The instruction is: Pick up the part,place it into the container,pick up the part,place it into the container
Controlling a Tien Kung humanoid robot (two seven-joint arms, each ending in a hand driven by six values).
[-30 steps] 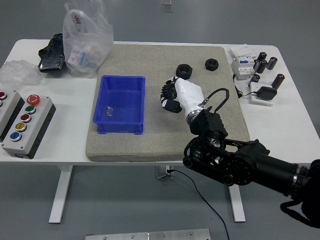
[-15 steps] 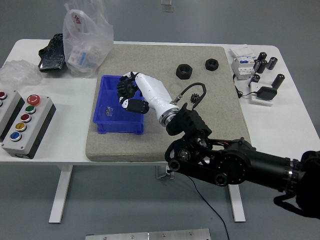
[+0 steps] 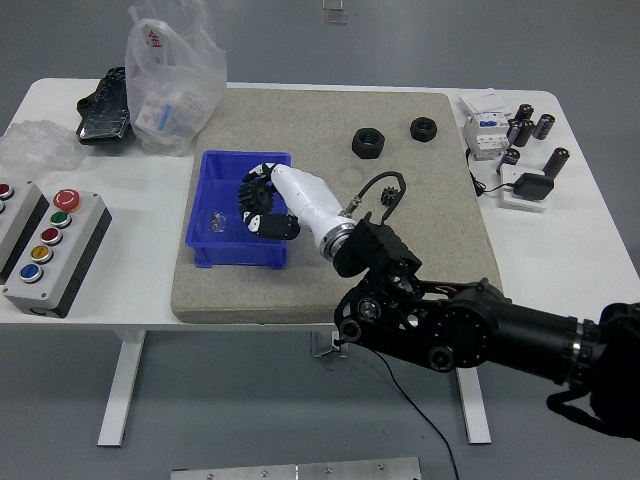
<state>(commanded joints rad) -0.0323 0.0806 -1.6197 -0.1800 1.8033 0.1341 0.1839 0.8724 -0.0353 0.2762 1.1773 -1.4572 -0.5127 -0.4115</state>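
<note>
Red logo on plastic bag point(image 3: 172, 75), too small to read, no other legible text

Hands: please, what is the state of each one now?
Left hand: not in view.
Right hand: over the blue container, fingers curled; whether it holds anything cannot be told.

The right hand point(image 3: 262, 205) hides whatever its curled fingers hold.

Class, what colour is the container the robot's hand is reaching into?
Blue. The container shows best in the head view, on the grey mat.
</note>
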